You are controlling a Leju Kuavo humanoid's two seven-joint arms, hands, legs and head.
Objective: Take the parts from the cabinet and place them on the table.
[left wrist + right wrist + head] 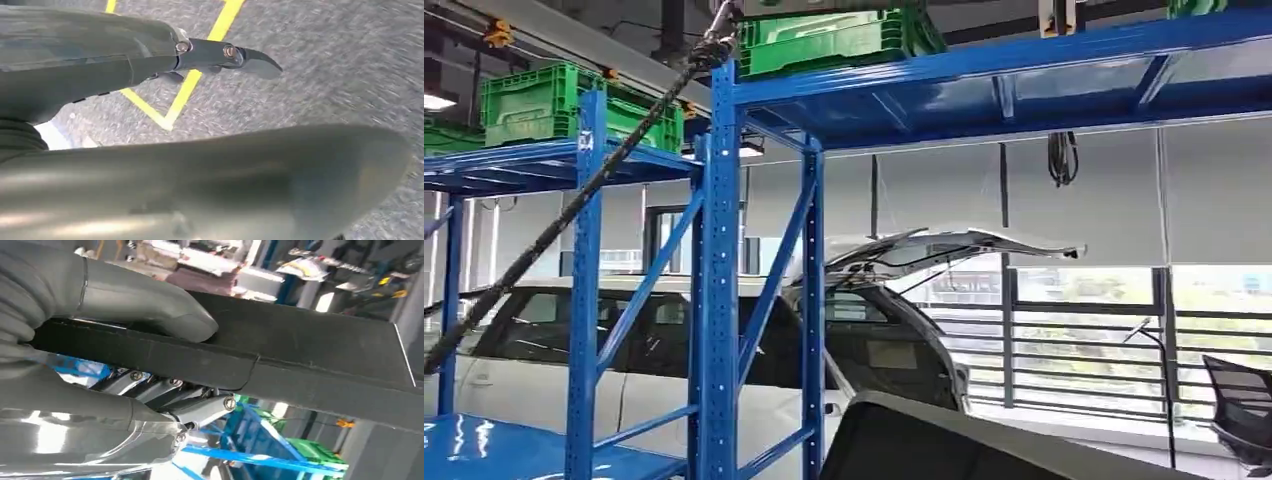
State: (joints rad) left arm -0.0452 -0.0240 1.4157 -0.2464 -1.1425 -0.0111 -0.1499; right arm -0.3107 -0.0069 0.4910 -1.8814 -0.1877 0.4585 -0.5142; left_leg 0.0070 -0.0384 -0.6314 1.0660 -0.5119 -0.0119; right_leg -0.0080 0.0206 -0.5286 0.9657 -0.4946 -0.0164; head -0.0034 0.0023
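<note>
A: Right hand (100,365) is clamped on the dark flat panel (300,355), thumb pressed on one face, darker fingers under the other. It's gripped near one end; the long axis runs straight out past the fingertips. From the head view the same panel (984,445) sits at 6 o'clock, low in front of the robot.

B: Left hand?

A: Left hand (150,60) hangs over grey floor with yellow lines. Nothing in it, one dark finger sticking out straight. Can't tell if the rest are spread or curled. So the right has the part and is the nearer one for the placing.

B: Table?

A: I can't see one. Blue rack (714,280) at 9 o'clock, white car (674,340) behind it, hatch up.

B: Counts?

A: One rack run, one car, one panel in hand, several green crates (554,105) on top of the rack. Smallest: an office chair (1239,400) at 4 o'clock.
</note>
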